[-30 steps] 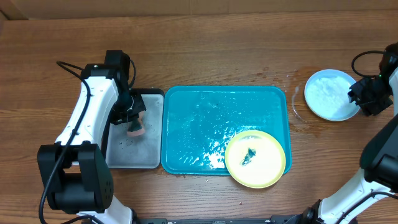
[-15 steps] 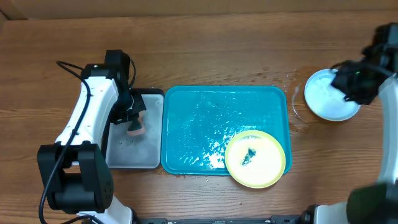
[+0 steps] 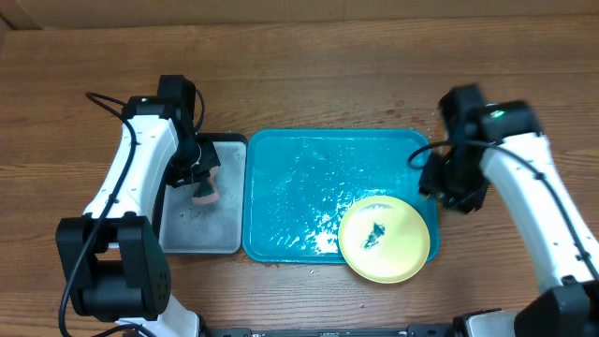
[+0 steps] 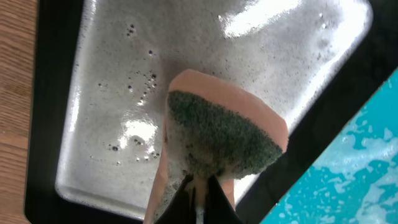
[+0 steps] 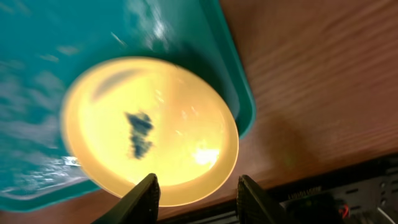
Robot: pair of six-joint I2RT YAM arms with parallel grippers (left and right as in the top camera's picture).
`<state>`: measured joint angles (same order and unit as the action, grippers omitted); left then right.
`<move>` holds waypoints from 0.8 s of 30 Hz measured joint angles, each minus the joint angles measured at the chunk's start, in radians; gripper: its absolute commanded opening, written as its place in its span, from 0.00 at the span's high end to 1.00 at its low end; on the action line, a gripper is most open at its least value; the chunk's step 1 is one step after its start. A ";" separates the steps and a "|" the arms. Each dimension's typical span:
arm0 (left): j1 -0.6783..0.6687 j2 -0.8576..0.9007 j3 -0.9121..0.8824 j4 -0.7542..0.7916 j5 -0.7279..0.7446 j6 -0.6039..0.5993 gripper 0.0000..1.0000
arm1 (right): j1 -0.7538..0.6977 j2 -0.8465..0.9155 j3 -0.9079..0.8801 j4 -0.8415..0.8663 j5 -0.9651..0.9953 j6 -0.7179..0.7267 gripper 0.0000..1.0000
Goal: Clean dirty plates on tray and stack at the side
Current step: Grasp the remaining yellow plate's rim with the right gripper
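Hanging over the right rim of the tray (image 3: 290,159) with the right jaws parted partway and gripping nothing, one finger (image 5: 144,196) showing to each side of the yellow-green plate (image 3: 384,241). Lined up that way, by the look of it, to come down and pinch the plate's edge.

Lying in the near right corner of the tray, overlapping the tray's near rim and reaching out above the tabletop (image 3: 328,75): a handy lip for a pinch from outside. Marked at the centre with a dark smudge (image 3: 374,234), so not clean and not ready for stacking.

Pinching a sponge (image 4: 217,134) in the left jaws, shut tight on its pink body with the green scouring face turned outward. Held over the wet grey metal tray (image 3: 187,234), just left of the teal one, probably to keep suds off the wood and the scrubber close at hand. Touching that tray or not: cannot tell. Well apart from the plate, with the wet width of the tray between.

Judging the step in hand as fetching the dirty plate for a scrub. Calling next for a careful descent, fingers astride the rim, not shoving the plate off the tray. Light and wet, so likely to skate.
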<state>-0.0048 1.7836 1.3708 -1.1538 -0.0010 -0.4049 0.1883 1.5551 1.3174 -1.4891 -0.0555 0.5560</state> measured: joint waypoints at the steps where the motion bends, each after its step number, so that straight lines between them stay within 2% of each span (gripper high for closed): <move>1: 0.000 0.000 -0.001 0.000 0.002 0.006 0.96 | 0.019 0.000 -0.050 0.022 0.000 0.022 0.58; 8: 0.000 0.000 -0.002 0.006 0.010 0.020 0.96 | 0.103 0.000 -0.317 0.133 0.003 0.153 0.58; 17: 0.000 0.000 -0.002 0.007 0.013 0.020 0.96 | 0.108 0.000 -0.346 0.141 0.013 0.214 0.56; 24: 0.000 0.000 -0.002 0.011 0.013 0.020 0.96 | 0.173 -0.003 -0.441 0.223 0.004 0.246 0.55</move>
<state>-0.0048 1.7836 1.3689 -1.1431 0.0124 -0.3847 0.3611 1.5524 0.8768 -1.2663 -0.0513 0.8021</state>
